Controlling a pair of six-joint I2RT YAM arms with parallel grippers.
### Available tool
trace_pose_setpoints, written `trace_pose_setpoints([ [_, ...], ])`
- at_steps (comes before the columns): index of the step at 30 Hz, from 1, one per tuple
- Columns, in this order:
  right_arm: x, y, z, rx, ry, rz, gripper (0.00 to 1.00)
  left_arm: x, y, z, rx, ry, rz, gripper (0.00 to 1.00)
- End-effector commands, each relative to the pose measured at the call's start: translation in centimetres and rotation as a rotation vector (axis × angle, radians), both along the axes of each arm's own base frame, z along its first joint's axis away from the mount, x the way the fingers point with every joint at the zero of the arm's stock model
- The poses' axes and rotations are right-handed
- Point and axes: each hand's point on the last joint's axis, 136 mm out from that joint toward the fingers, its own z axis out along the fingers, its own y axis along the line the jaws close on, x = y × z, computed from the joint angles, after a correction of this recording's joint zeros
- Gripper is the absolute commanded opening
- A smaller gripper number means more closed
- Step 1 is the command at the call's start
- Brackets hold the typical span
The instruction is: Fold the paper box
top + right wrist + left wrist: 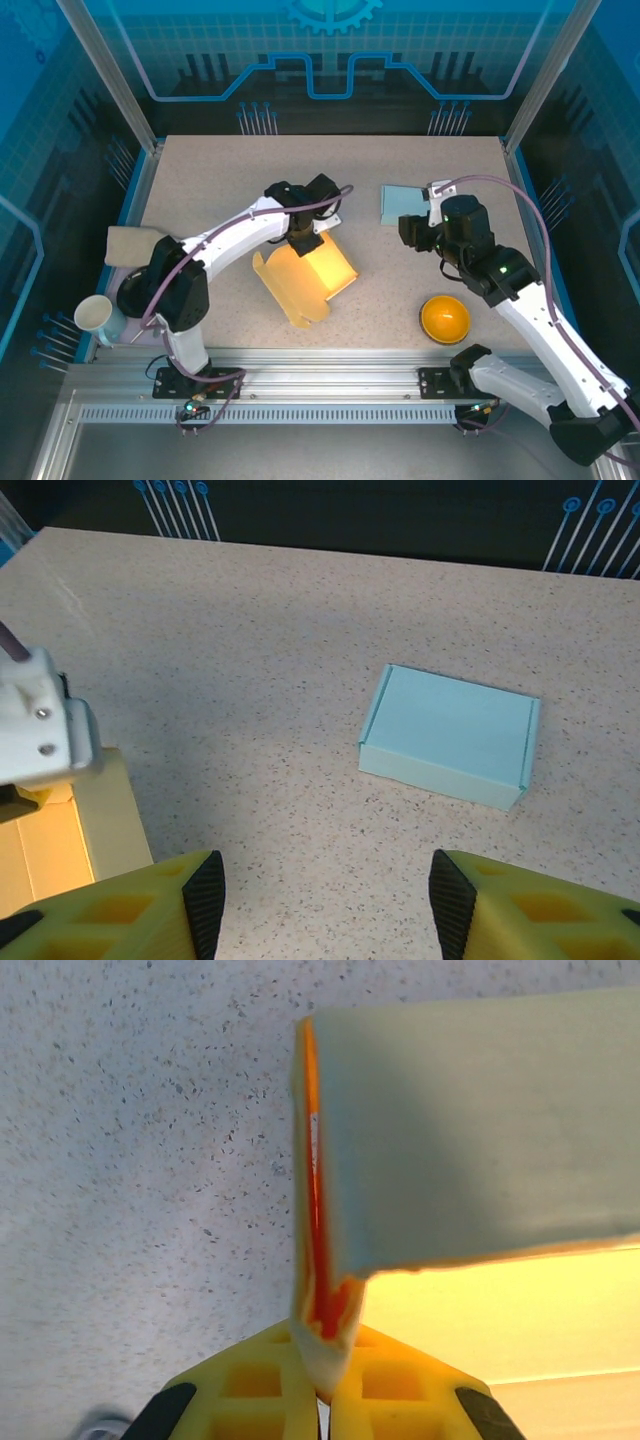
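Observation:
The yellow paper box [312, 278] lies partly folded in the middle of the table, one wall raised and a flat flap stretching toward the near edge. My left gripper [303, 238] is shut on the top edge of that raised wall. In the left wrist view the yellow fingers [250, 1390] pinch the doubled edge of the paper box [480, 1130], the gripper [325, 1400] closed around it. My right gripper [322, 890] hovers open over bare table to the right of the box, with nothing between its fingers; from above it shows as the right gripper [415, 232].
A finished light blue box [403, 205] sits at the back right, just beyond the right gripper, the same blue box [450, 735] in the right wrist view. An orange bowl [445, 318] lies near right. A white mug [97, 315] and a tan pad [135, 245] sit at the left edge.

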Motion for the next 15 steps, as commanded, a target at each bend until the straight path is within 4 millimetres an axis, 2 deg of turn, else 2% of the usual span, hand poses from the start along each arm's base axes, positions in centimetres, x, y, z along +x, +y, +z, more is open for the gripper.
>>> trace_pose_setpoints([
  [1, -0.9, 0.3, -1.2, 0.025, 0.041, 0.036, 0.59, -1.0, 0.7, -0.6, 0.202, 0.041, -0.146, 0.03],
  [5, -1.5, 0.6, -1.9, 0.055, 0.059, 0.051, 0.59, -1.3, -0.1, -2.3, 0.293, 0.058, -0.212, 0.03],
  [15, -2.6, 1.0, -3.9, 0.107, 0.099, 0.067, 0.59, -1.0, -1.6, -8.4, 0.525, 0.078, -0.3, 0.07],
])
